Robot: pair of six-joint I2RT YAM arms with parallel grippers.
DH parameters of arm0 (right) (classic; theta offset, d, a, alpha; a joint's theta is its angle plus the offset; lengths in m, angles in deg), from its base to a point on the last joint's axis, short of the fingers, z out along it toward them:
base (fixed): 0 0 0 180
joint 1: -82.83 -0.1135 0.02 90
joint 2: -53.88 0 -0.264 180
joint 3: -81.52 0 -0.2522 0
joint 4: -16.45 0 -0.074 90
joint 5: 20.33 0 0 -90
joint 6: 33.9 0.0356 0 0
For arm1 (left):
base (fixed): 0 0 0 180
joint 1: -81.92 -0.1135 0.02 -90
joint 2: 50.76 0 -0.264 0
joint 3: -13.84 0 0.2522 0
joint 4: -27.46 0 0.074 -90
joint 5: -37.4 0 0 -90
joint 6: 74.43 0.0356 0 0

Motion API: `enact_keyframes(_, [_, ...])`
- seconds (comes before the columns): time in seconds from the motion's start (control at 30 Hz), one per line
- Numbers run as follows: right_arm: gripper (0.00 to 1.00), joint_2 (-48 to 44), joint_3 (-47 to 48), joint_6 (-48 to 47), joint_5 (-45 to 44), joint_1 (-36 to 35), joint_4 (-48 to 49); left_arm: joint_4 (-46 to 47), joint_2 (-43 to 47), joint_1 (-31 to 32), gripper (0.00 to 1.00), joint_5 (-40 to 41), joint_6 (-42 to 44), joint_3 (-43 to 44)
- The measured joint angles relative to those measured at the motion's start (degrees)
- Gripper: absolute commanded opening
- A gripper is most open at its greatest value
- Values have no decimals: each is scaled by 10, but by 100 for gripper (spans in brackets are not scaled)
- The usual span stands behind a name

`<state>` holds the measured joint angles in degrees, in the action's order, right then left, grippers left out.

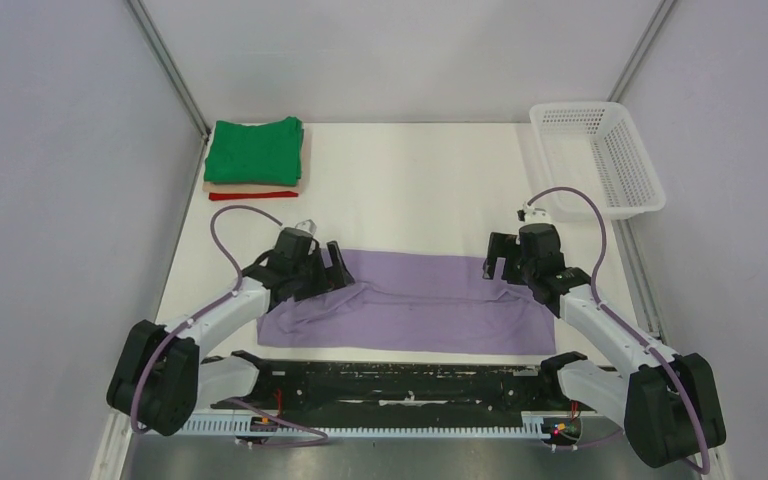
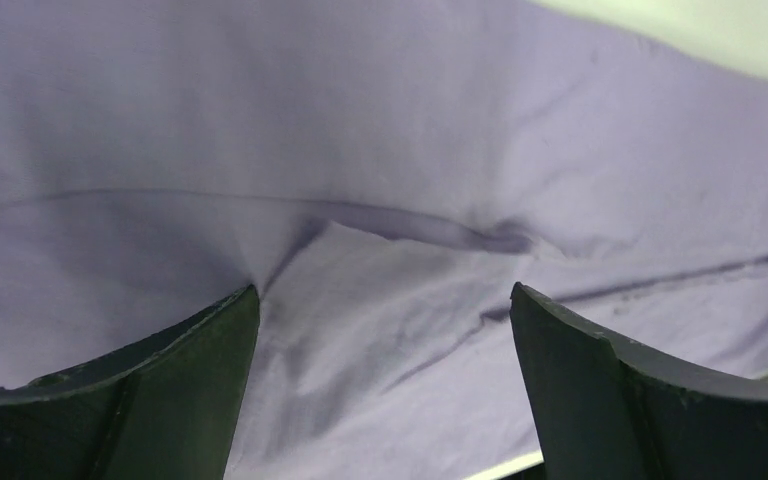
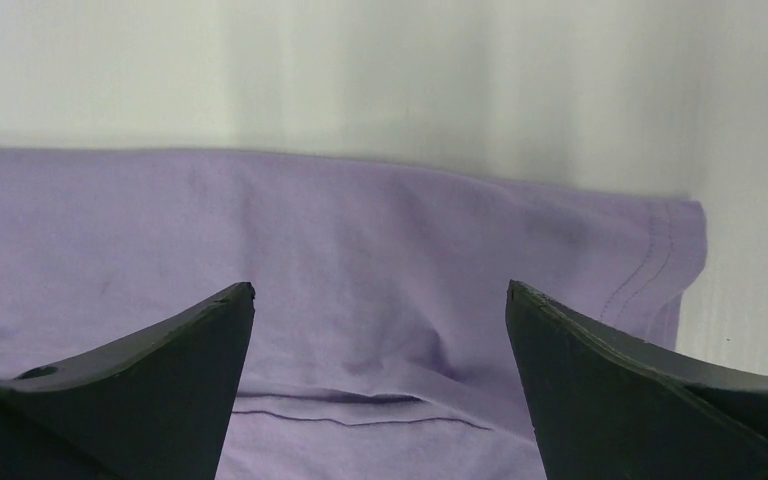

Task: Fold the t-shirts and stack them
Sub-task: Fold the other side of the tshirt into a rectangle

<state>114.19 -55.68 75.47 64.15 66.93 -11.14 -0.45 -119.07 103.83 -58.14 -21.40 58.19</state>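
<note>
View from above of a white surface (image 1: 410, 180). A purple shirt (image 1: 410, 305) lies across its near part as a wide band, already folded lengthwise and wrinkled at its left end. The left hand (image 1: 328, 268) sits low over the shirt's left end and the right hand (image 1: 500, 265) over its right end. Both hands are spread wide and hold nothing. Each wrist view shows two dark fingers (image 3: 130, 390) apart, with purple cloth between them.

Under the left hand, a loose flap and a long crease cross the cloth. Under the right hand the cloth is flatter, with a stitched hem at the far right corner.

A stack (image 1: 256, 160) of folded shirts, green on top of tan and red, sits in the far left corner, well apart from the purple shirt. A white basket (image 1: 600, 155) stands far right.

The step in hand looks like the next fold. To do it well, each hand should probably pinch every layer at its end, then both lift together with the cloth taut between them. The left should catch the loose flap too, or the wrinkle gets folded in.
</note>
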Motion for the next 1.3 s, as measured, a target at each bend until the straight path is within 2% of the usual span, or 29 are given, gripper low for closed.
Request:
enact_keyframes(0.37, [98, 0, 0, -10, -15, 0, -2, -37, 38, 115, 100, -13, -1, 0])
enact_keyframes(0.53, [98, -5, 0, -14, -19, 0, -4, -46, 49, 169, 100, -64, -2, 0])
enact_keyframes(0.77, [98, -16, 0, -21, -30, 0, -8, -94, 150, 238, 100, -120, -12, 0])
enact_keyframes(0.87, [98, -21, 0, -21, -37, 0, -9, -113, 212, 242, 100, -104, -14, 3])
enact_keyframes(1.0, [98, -22, 0, -21, -40, 0, -9, -114, 255, 242, 100, -1, -35, 15])
enact_keyframes(1.1, [98, -22, 0, -21, -40, 0, -10, -100, 221, 241, 100, 67, -48, 21])
enact_keyframes(1.17, [98, -22, 0, -23, -40, 0, -10, -85, 163, 239, 100, 96, -52, 28])
enact_keyframes(1.3, [98, -22, 0, -25, -40, 0, -12, -66, 51, 235, 100, 86, -51, 43])
